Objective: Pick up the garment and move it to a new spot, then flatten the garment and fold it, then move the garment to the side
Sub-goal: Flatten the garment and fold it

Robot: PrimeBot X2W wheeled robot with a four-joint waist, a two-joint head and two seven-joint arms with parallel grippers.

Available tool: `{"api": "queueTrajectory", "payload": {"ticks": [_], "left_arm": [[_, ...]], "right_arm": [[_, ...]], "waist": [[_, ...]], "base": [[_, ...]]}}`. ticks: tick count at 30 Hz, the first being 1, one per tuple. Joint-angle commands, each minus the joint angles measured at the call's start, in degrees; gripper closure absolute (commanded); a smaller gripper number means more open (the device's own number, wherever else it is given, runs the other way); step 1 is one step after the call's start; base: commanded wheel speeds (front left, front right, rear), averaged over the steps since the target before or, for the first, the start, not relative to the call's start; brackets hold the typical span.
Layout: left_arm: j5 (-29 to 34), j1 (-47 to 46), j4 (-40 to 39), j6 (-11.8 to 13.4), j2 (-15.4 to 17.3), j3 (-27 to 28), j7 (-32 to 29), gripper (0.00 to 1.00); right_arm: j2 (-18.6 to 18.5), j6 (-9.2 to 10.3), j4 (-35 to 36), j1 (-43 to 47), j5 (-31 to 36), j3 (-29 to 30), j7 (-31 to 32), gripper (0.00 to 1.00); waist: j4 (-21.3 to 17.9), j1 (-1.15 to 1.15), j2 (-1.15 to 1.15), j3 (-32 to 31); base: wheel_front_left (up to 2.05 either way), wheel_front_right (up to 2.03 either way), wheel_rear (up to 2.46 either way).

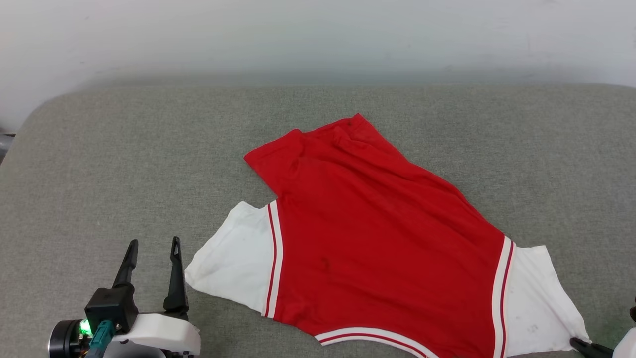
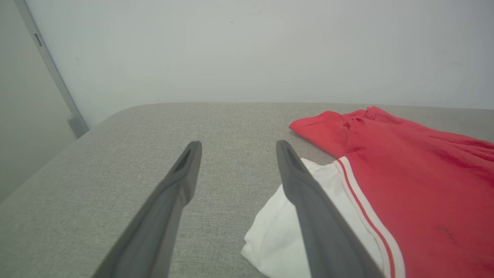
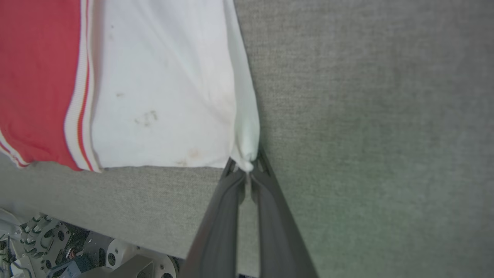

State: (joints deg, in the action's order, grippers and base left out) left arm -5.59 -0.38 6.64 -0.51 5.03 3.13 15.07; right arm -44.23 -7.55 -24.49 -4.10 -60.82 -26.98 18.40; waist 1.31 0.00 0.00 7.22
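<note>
The garment (image 1: pixel 377 238) lies spread on the grey padded table, plain red side up, white sleeves out to both sides, collar trim nearest me. Its lettering is hidden. My left gripper (image 1: pixel 153 244) stands open at the lower left, just left of the near white sleeve (image 1: pixel 233 256) and not touching it. In the left wrist view the open fingers frame bare table, with the garment (image 2: pixel 405 170) to their right. My right gripper (image 3: pixel 247 166) is shut on the corner of the other white sleeve (image 3: pixel 162 88); its dark fingertip (image 1: pixel 579 343) shows at that sleeve's lower corner in the head view.
The grey table (image 1: pixel 124 164) extends wide to the left and behind the garment. A pale wall (image 1: pixel 318 35) rises behind its far edge. The table's near edge and robot hardware (image 3: pixel 46 247) show low in the right wrist view.
</note>
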Motion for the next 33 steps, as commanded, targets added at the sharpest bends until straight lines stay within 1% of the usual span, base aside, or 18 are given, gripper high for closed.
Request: {"api": "queueTrajectory", "payload": {"ticks": [1, 2, 6, 9, 14, 17, 20, 22, 23, 25, 29, 31, 33], "left_arm": [[0.4, 0.36, 0.32, -0.23, 0.14, 0.51, 0.15, 0.0], [0.39, 0.6, 0.57, -0.3, 0.18, 0.68, 0.15, 0.0], [0.86, 1.36, 0.74, -0.3, 0.3, 1.45, 0.15, 0.0], [0.95, 1.83, 0.34, -0.21, 0.3, 1.9, 0.15, 0.0], [1.08, 2.47, -0.25, -0.24, 0.15, 2.28, 0.15, 0.0], [1.2, 2.68, -0.56, -0.24, 0.11, 2.5, 0.15, 0.0], [1.42, 2.55, -0.95, -0.22, 0.02, 2.52, 0.15, 0.0], [1.43, 2.25, -1.18, -0.31, -0.09, 2.35, 0.15, 0.0], [1.41, 2.15, -1.34, -0.34, -0.12, 2.31, 0.15, 0.0], [1.52, 1.8, -1.51, -0.48, -0.25, 2.08, 0.15, 0.0], [1.72, 0.98, -1.74, -0.63, -0.44, 1.83, 0.15, 0.0], [1.76, 0.41, -1.78, -0.85, -0.62, 1.53, 0.15, 0.0], [1.74, -0.18, -1.8, -0.8, -0.7, 1.4, 0.15, 0.0]], "right_arm": [[1.83, 0.12, -1.02, 0.45, 1.62, -0.22, -1.95, 0.6], [1.9, 0.12, -0.94, 0.46, 2.43, -0.24, -3.03, 0.0], [1.83, 0.1, 0.7, 1.09, 6.63, 1.74, -10.46, 0.0], [2.03, 0.08, 2.8, 2.13, 9.06, 4.27, -14.39, 0.0], [2.3, 0.08, 7.44, 3.6, 13.46, 9.49, -17.19, 0.0], [2.74, 0.08, 10.55, 3.73, 17.1, 11.91, -16.0, 0.0], [1.8, 0.08, 13.7, 2.64, 21.47, 13.42, -11.91, 0.0], [1.39, 0.08, 14.92, 2.04, 22.82, 13.57, -6.58, 0.0], [1.04, 0.08, 15.72, 1.85, 22.7, 13.18, -3.0, 0.0], [-0.9, 0.1, 17.25, 1.06, 22.85, 12.9, 4.02, 0.0], [-2.19, 0.09, 19.48, -0.3, 20.62, 11.96, 16.43, 0.0], [-2.76, 0.1, 20.05, -1.29, 19.14, 11.71, 21.68, 0.0], [-2.79, 0.09, 20.38, -2.47, 18.62, 11.32, 25.3, 0.0]], "waist": [[-0.34, 0.0, 0.0, -0.81], [-0.43, 0.0, 0.0, -1.3], [-0.94, 0.0, 0.0, -3.18], [-1.43, 0.0, 0.0, -3.97], [-1.94, 0.0, 0.0, -4.63], [-2.16, 0.0, 0.0, -4.58], [-2.2, 0.0, 0.0, -4.2], [-2.05, 0.0, 0.0, -3.82], [-2.01, 0.0, 0.0, -3.63], [-1.72, 0.0, 0.0, -3.12], [-1.07, 0.0, 0.0, -2.01], [-0.54, 0.0, 0.0, -1.2], [-0.06, 0.0, 0.0, -0.5]], "base": [[0.0, 0.0, 0.0], [0.0, 0.0, 0.0], [0.0, 0.0, 0.0], [0.0, 0.0, 0.0], [0.0, 0.0, 0.0], [0.0, 0.0, 0.0], [0.0, 0.0, 0.0], [0.0, 0.0, 0.0], [0.0, 0.0, 0.0], [0.0, 0.0, 0.0], [0.0, 0.0, 0.0], [0.0, 0.0, 0.0], [0.0, 0.0, 0.0]]}}
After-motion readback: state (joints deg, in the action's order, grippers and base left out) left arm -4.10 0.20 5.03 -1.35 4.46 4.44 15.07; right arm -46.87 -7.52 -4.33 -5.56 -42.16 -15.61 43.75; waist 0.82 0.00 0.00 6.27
